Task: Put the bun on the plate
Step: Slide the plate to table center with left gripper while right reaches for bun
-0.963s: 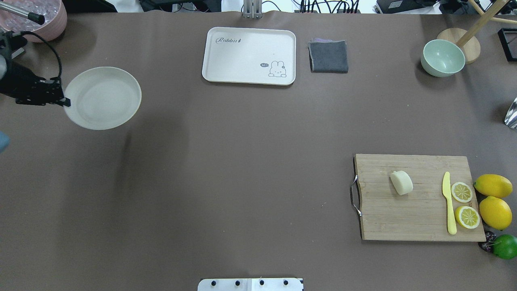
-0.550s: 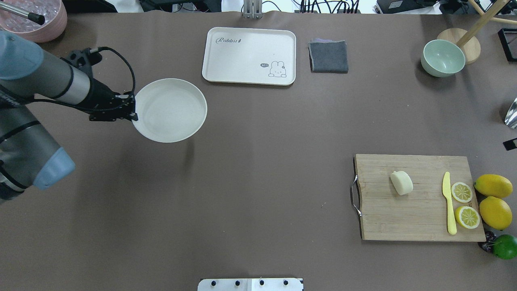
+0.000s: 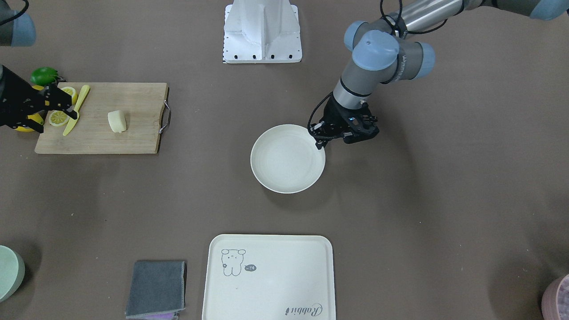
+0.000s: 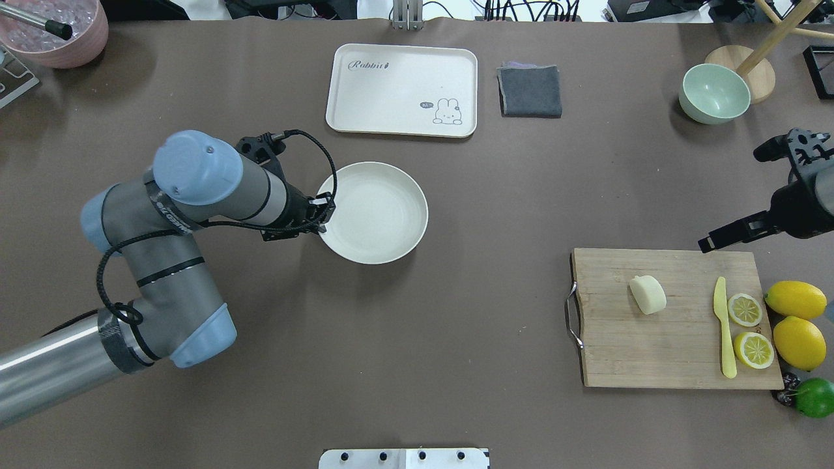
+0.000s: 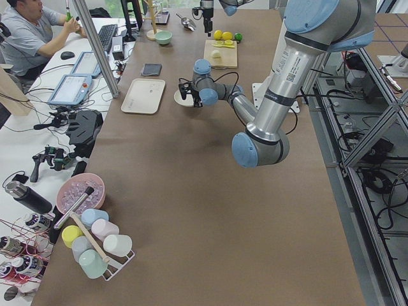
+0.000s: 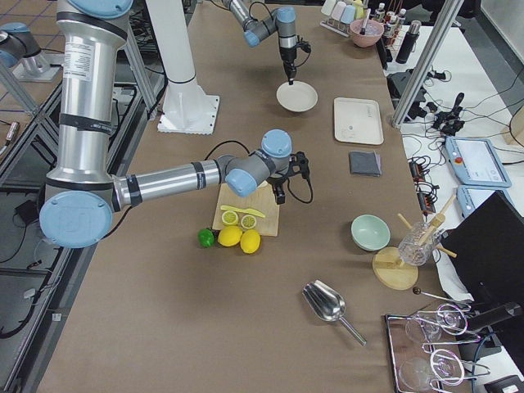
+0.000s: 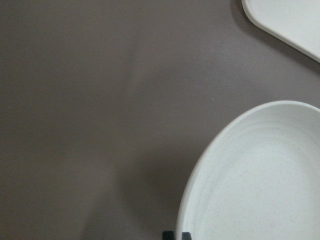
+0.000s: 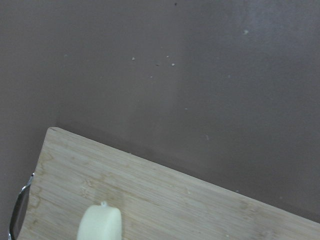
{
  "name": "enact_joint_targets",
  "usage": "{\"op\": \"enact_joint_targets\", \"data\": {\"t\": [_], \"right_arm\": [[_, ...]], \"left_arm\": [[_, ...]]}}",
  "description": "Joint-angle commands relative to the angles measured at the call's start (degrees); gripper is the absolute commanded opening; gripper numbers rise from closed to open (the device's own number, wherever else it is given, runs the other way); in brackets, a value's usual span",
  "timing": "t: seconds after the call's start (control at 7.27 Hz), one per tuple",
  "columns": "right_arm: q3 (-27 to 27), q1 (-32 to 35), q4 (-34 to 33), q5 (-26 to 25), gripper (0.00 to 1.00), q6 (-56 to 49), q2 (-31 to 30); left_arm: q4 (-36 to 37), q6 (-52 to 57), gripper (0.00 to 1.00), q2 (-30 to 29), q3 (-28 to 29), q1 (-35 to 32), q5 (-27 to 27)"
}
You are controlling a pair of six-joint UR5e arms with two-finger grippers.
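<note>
The bun (image 4: 647,294) is a pale cream block lying on the wooden cutting board (image 4: 651,352) at the right; it also shows as the bun (image 3: 117,121) and the bun (image 8: 100,224). The off-white round plate (image 4: 374,213) is near the table's middle, just in front of the tray. My left gripper (image 4: 319,218) is shut on the plate's left rim, and its fingertips (image 7: 176,235) pinch the plate (image 7: 260,175). My right gripper (image 3: 66,103) hovers open over the board's lemon end, to the right of the bun, with nothing in it.
A cream tray (image 4: 402,90) with a rabbit drawing, a grey cloth (image 4: 530,91) and a green bowl (image 4: 714,94) lie along the far side. On the board are a yellow knife (image 4: 722,326) and lemon halves (image 4: 745,309). Whole lemons (image 4: 796,299) and a lime (image 4: 814,397) sit beside it.
My left arm has carried the plate from the table's left edge rightwards to the middle. The right arm has come into view over the board's far right corner.
</note>
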Motion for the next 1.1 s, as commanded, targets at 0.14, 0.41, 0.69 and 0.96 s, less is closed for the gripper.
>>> {"op": "enact_joint_targets", "data": {"t": [0.14,0.41,0.69,0.96], "right_arm": [[0.2,-7.6,0.0,-4.1,0.98,5.8,2.1],[0.1,-13.3,0.0,-7.7,0.98,10.2,2.1],[0.3,-16.1,0.0,-9.5,0.93,11.8,1.6],[0.2,-16.2,-0.1,-9.5,0.77,11.8,1.5]], "left_arm": [[-0.1,-2.6,0.00,-3.6,2.6,3.6,3.9],[-0.5,-3.1,0.00,-4.1,3.1,3.8,4.2],[-0.4,-3.0,0.26,-4.1,3.1,3.9,4.2],[-0.4,-3.0,0.72,-4.1,3.1,3.9,4.2]]}}
